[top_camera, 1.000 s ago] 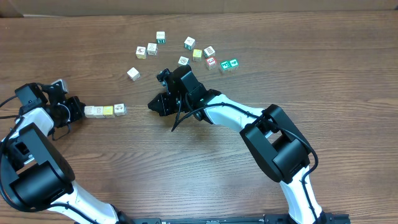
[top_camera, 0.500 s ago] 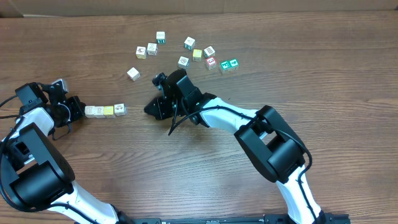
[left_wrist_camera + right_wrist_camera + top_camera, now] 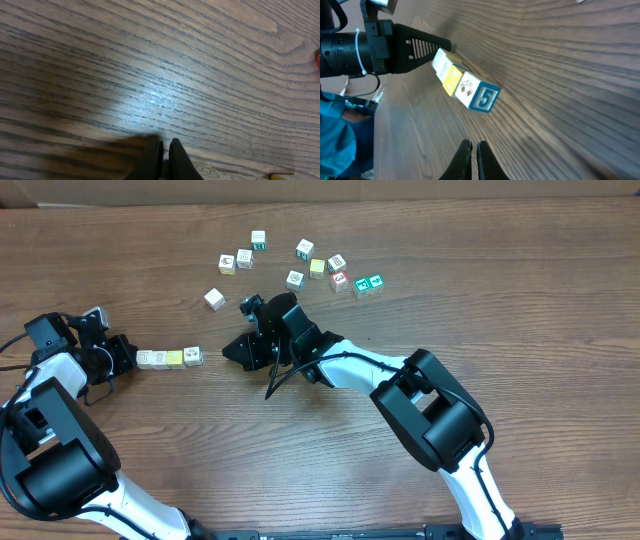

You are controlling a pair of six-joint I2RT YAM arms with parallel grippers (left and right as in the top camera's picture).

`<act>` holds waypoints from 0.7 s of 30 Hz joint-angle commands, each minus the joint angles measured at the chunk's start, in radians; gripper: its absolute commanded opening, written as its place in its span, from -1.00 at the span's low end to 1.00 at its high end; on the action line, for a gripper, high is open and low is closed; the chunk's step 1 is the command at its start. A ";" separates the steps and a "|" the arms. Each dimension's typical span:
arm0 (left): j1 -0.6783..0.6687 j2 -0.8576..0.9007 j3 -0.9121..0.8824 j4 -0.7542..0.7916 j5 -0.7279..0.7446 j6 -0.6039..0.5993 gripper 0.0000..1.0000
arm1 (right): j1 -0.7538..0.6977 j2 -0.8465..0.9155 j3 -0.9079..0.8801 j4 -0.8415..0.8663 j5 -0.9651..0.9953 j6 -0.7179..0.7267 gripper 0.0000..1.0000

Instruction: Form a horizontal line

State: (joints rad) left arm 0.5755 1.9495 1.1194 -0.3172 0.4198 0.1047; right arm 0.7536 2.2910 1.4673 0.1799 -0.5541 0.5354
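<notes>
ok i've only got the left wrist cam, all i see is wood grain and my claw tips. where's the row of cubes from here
observer: overhead shows the row starting right at the left claw tip and running toward the other arm.
operator: is the right claw on it
observer: no, the right claw is shut and stops short of the row, with bare table between them.
operator: which cube is at that end
observer: the right wrist view shows the end cube, whitish with a blue 5 on the side facing that claw.
</notes>
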 commanded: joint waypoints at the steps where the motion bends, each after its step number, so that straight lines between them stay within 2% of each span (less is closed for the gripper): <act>1: -0.007 0.013 0.002 0.002 0.018 -0.008 -0.92 | 0.020 0.051 0.066 -0.002 -0.035 0.019 -0.93; 9: -0.007 0.013 0.002 0.001 0.018 -0.008 -0.91 | 0.030 0.172 0.293 -0.136 -0.072 0.014 -0.93; 21: -0.007 0.013 0.002 0.000 0.019 -0.012 -0.91 | 0.050 0.174 0.302 -0.193 -0.043 -0.013 -0.93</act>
State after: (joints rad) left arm 0.5755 1.9495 1.1194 -0.3172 0.4194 0.1043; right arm 0.7845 2.4538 1.7428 -0.0174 -0.5980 0.5423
